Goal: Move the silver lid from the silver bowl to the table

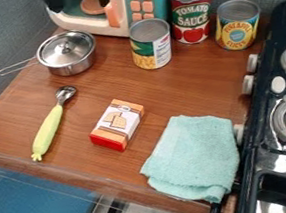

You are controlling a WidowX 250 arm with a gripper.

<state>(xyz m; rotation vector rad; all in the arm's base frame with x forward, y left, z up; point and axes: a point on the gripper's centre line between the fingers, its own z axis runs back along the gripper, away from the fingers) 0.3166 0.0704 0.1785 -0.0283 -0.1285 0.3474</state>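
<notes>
Clock from view centre. Near, at 5: folded teal cloth (pixel 192 156), just beside the black toy stove (pixel 265 158) at 4. At 8, close to centre: red-and-white box (pixel 117 124). At 9: spoon (pixel 49 125), pale green handle toward 7, head toward 1. At 11: silver lid (pixel 73 47) on silver bowl (pixel 72 67), wire handle toward 9. Corn can (pixel 151 45) at 12, pineapple can (pixel 236 25) at 2, tomato can (pixel 191 14) at 1. Far edge, 11: black gripper (pixel 81 5), fingers apart, across front of toy microwave (pixel 120 27).
</notes>
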